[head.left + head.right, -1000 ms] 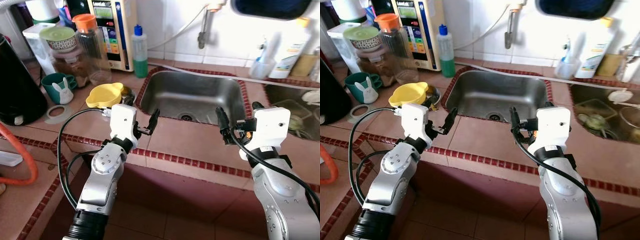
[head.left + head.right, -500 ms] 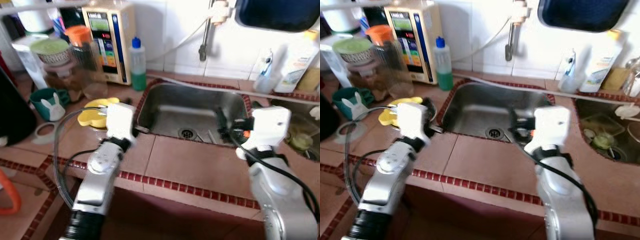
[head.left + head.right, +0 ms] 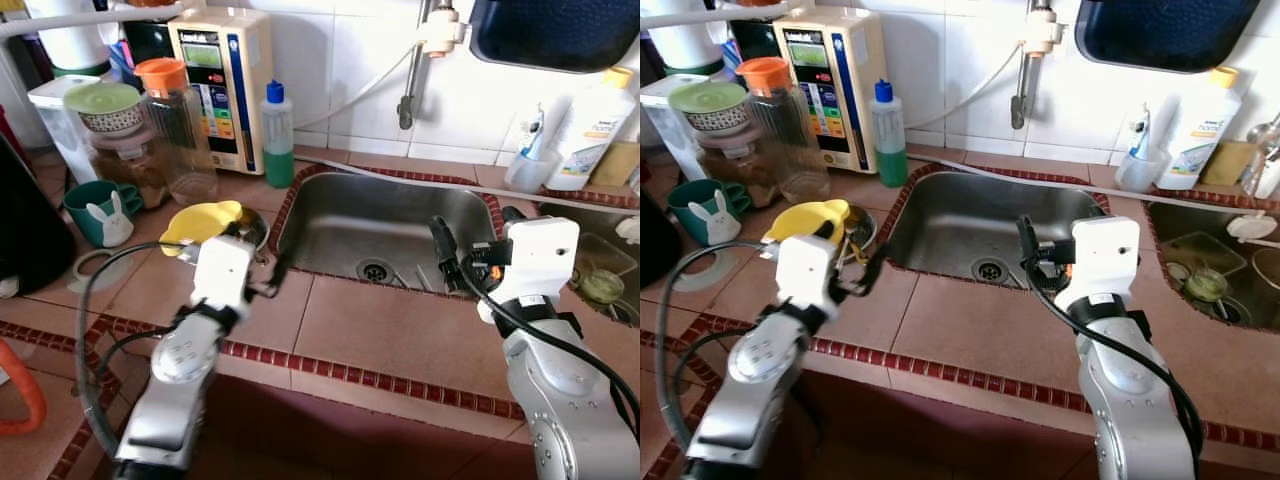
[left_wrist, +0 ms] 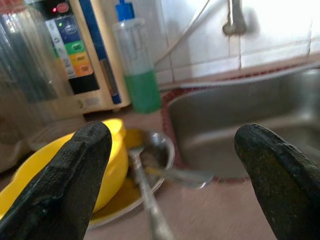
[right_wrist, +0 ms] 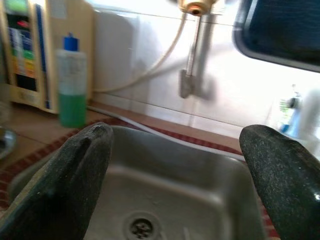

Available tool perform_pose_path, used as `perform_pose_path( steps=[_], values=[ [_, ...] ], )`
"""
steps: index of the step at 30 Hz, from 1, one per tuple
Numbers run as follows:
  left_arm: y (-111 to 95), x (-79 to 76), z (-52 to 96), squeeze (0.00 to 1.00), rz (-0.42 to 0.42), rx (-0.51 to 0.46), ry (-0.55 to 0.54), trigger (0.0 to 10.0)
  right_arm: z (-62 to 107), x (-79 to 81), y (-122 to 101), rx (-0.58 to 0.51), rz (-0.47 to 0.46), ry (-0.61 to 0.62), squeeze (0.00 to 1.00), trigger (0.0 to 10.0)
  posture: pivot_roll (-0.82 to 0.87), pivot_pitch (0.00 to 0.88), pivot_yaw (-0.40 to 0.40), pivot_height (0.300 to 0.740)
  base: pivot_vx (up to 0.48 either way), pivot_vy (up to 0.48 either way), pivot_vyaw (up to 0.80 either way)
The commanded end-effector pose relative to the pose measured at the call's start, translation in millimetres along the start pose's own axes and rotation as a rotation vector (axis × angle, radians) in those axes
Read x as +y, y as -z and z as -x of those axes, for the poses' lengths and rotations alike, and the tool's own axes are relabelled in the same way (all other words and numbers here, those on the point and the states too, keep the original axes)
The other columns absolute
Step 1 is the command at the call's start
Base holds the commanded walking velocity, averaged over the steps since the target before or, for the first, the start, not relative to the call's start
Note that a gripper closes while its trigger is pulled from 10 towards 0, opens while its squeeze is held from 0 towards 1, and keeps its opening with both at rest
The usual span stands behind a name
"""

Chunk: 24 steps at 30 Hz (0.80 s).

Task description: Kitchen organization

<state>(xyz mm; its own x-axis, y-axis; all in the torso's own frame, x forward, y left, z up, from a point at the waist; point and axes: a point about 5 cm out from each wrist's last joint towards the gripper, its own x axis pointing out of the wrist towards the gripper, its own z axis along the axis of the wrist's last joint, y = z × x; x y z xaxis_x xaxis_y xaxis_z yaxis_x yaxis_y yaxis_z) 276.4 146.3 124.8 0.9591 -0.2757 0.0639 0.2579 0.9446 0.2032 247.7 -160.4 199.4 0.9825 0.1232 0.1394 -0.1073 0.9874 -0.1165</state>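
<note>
Reaching with its wide-open, empty left gripper point(image 4: 172, 165), pointed toward 1 o'clock, the robot could knock what looks like a metal spoon point(image 4: 145, 195) and the yellow plastic bowl point(image 3: 203, 221) off the small steel dish point(image 4: 157, 165), while the right gripper point(image 5: 180, 185) hangs equally open and empty over the stainless-steel sink point(image 3: 385, 220).

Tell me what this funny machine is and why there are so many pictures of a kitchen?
It's a robot helper with two silver arms. Two pictures come from cameras in its head, looking down at the counter. Two more come from cameras on its wrists, looking along its black fingers. The left end effector hovers near a yellow bowl and a small metal dish with a spoon. The right end effector hovers over the sink. Both are open and hold nothing. A green soap bottle and a bunny mug stand on the counter.
</note>
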Motion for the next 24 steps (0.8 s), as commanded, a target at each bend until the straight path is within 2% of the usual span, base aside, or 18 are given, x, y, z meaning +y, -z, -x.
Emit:
perform_pose_path(
  steps=[1, 7, 15, 24],
  values=[
    [-2, 1.5, 1.1, 0.00, -0.018, -0.005, -0.005, 10.0, -2.7, -0.5, -3, -0.008, -0.012, -0.012, 0.00, 10.0, -0.01, 0.000, 0.008, 0.740, 0.000, 0.000, 0.00],
    [3, 1.4, -0.7, 0.00, -0.031, 0.030, -0.018, 10.0, -4.2, 3.4, -5, -0.012, -0.017, -0.041, 0.00, 10.0, -0.01, 0.000, 0.006, 0.740, 0.000, 0.000, 0.00],
    [20, -4.4, -0.6, 0.00, 0.020, 0.179, 0.003, 10.0, -1.3, 4.4, -5, -0.005, -0.024, -0.049, 0.00, 10.0, -0.02, 0.000, 0.013, 0.740, 0.000, 0.000, 0.00],
    [30, -3.5, 4.6, 0.00, 0.019, 0.256, 0.015, 10.0, -1.3, 7.2, -4, 0.001, -0.026, -0.066, 0.00, 10.0, -0.02, 0.001, 0.013, 0.740, 0.000, 0.000, 0.00]
  ],
)
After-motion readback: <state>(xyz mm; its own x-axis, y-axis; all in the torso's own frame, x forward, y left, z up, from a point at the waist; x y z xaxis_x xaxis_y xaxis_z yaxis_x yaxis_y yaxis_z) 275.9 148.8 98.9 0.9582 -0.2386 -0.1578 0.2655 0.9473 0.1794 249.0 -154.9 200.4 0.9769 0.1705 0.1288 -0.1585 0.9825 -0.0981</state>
